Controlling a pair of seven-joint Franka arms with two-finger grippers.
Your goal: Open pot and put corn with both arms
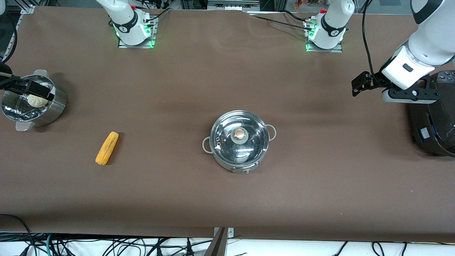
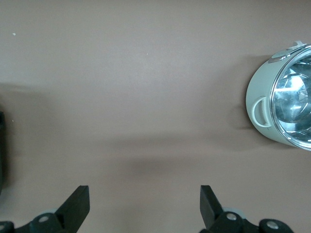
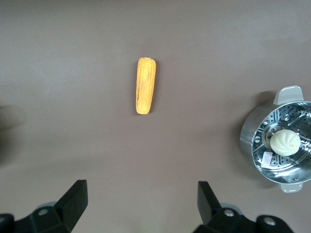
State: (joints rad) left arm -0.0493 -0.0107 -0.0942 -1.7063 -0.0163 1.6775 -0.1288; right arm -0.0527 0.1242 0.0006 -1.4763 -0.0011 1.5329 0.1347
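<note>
The steel pot [image 1: 231,165] stands mid-table with its glass lid [image 1: 249,147] on and the round knob [image 1: 240,134] on top. The left wrist view shows its wall and one loop handle [image 2: 261,110]. The corn [image 1: 107,148] lies on the cloth toward the right arm's end, also in the right wrist view [image 3: 146,86]. My left gripper [image 1: 360,83] [image 2: 145,204] hangs open and empty over the cloth toward the left arm's end, apart from the pot. My right gripper [image 1: 39,91] [image 3: 142,201] hangs open and empty above the right arm's end, apart from the corn.
A steel steamer pot [image 1: 58,106] with flat tab handles holds a white bun [image 1: 37,100] at the right arm's end; both show in the right wrist view [image 3: 248,141] [image 3: 284,141]. A black round appliance [image 1: 435,121] stands at the left arm's end.
</note>
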